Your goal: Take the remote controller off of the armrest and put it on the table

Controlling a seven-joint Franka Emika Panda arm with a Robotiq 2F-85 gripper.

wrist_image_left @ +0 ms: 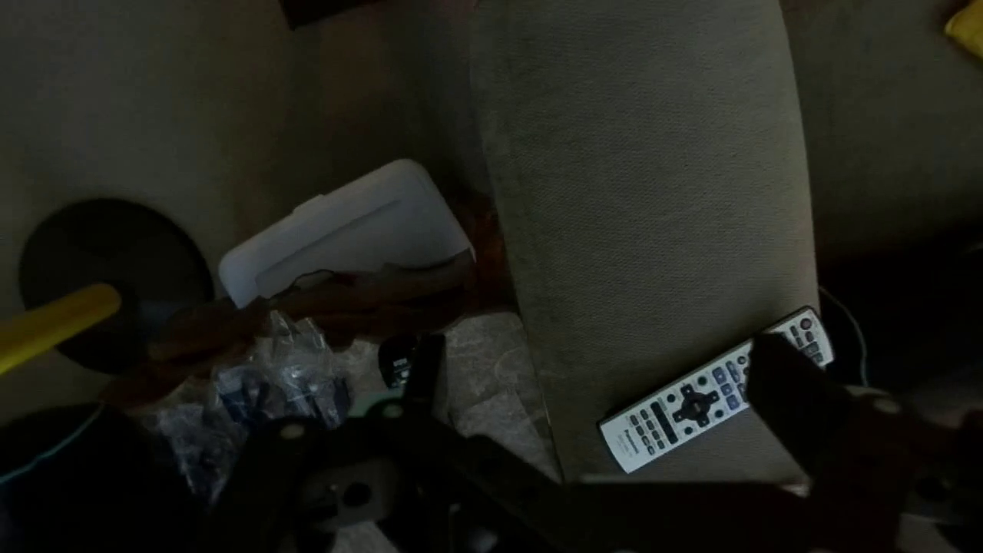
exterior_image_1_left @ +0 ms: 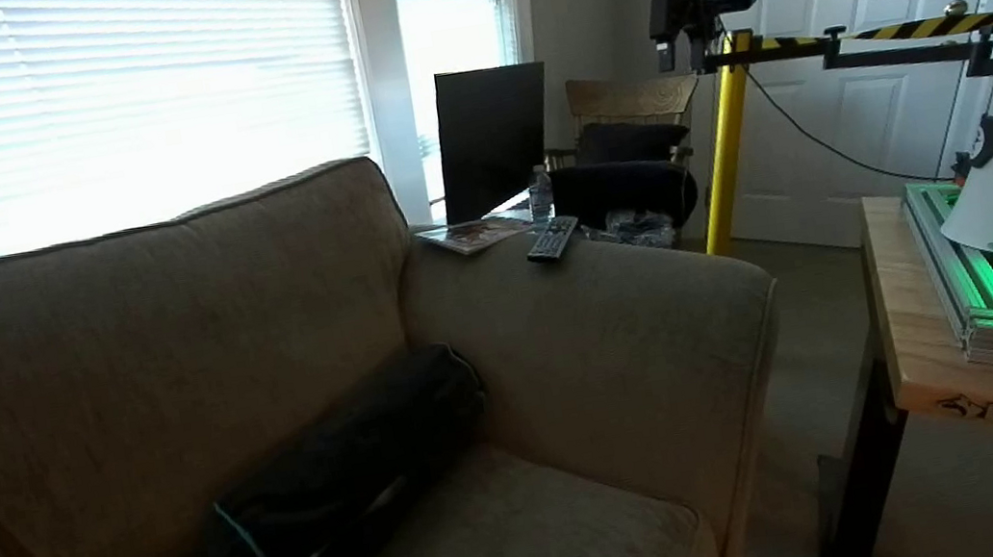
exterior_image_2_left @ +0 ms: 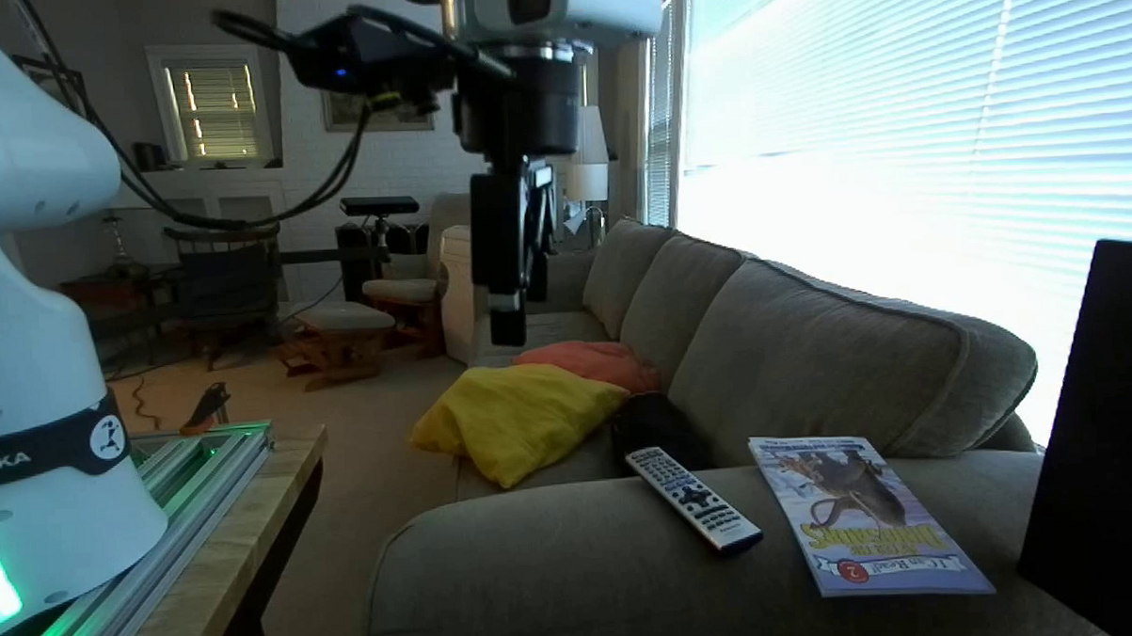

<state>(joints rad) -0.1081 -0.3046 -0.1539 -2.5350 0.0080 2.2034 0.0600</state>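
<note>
The remote controller (exterior_image_1_left: 552,239) lies flat on top of the olive-tan armrest (exterior_image_1_left: 635,298). In an exterior view the remote controller (exterior_image_2_left: 695,502) shows its silver, buttoned face up on the armrest (exterior_image_2_left: 536,545). My gripper (exterior_image_1_left: 683,58) hangs well above it, pointing down, empty and open; it also shows in an exterior view (exterior_image_2_left: 521,310). In the wrist view my gripper (wrist_image_left: 603,349) has its fingers wide apart. The right finger hides part of the remote controller (wrist_image_left: 683,407). A grey stone-patterned top (wrist_image_left: 495,384) beside the armrest (wrist_image_left: 653,192) may be the table; its outline is mostly hidden.
A book (exterior_image_2_left: 865,515) lies on the armrest beside the remote. A black panel (exterior_image_1_left: 495,143) and a water bottle (exterior_image_1_left: 540,195) stand behind it. Clear plastic wrapping (wrist_image_left: 292,376) lies beside the armrest. A yellow pole (exterior_image_1_left: 726,149) stands nearby. A black bag (exterior_image_1_left: 357,463) lies on the sofa.
</note>
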